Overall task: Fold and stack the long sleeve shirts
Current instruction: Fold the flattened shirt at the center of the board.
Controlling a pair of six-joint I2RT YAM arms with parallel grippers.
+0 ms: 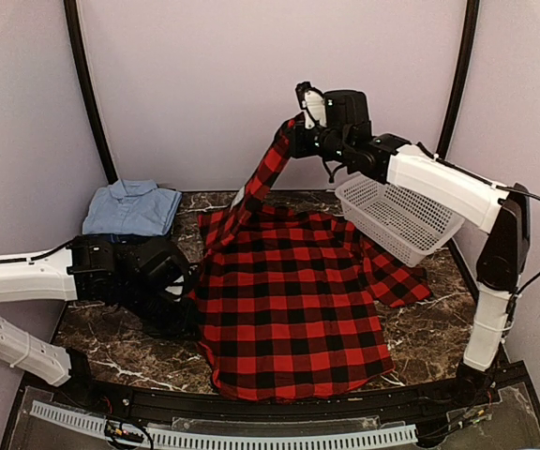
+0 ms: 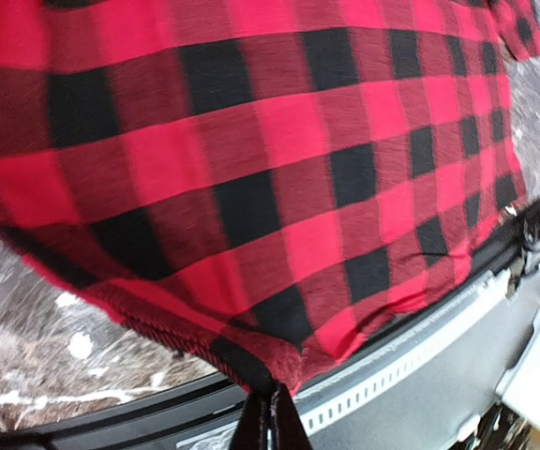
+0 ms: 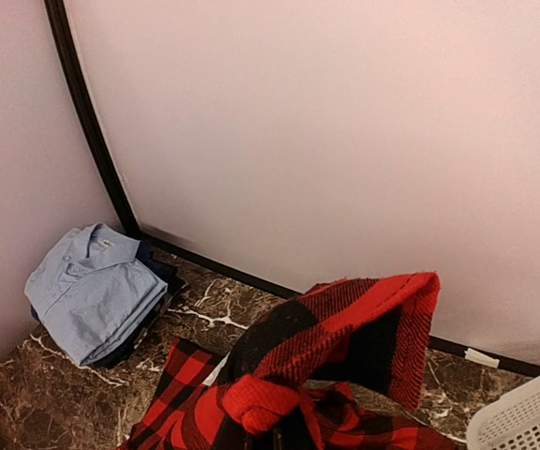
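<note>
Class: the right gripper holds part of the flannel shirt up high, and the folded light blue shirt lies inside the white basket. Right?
No. The folded light blue shirt lies in the table's far left corner, not in the white basket; the top external view shows it. The rest stands.

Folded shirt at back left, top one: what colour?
The folded shirt is plain light blue, clearest in the right wrist view.

Folded shirt (image 1: 289, 309) (light blue shirt (image 1: 131, 208)).
</note>
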